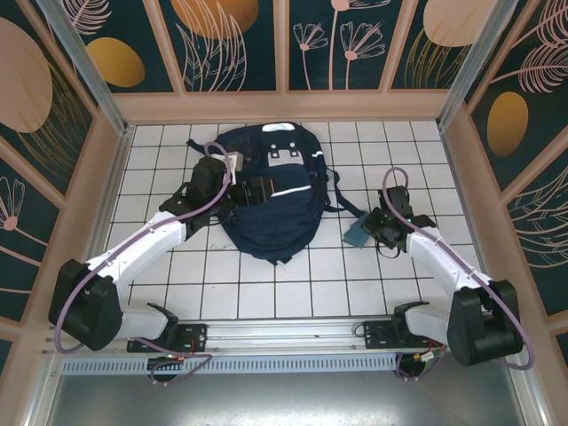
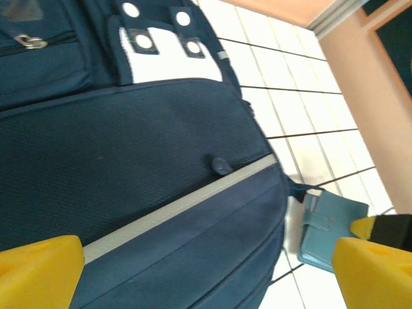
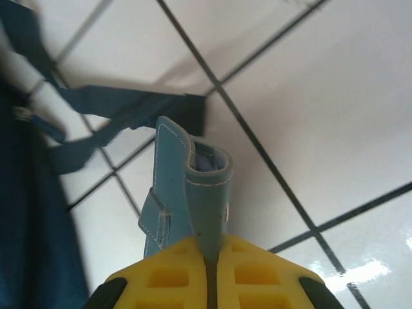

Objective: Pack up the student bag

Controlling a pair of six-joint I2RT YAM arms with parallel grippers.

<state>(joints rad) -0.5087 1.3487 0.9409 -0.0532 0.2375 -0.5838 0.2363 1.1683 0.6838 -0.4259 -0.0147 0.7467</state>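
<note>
1 student bag (image 1: 275,232) | 1 blue case (image 1: 357,236), perhaps leather, in right tool (image 3: 206,256)

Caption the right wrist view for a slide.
Right gripper shut on a light-blue stitched case, navy student bag at left edge.

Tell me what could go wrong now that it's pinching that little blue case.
The right fingers grip the blue case only by its thin edge, so it may slip or swing. A bag strap lies beside it and could snag. The student bag shows no opening, so the open left fingers may need to make one first.
</note>
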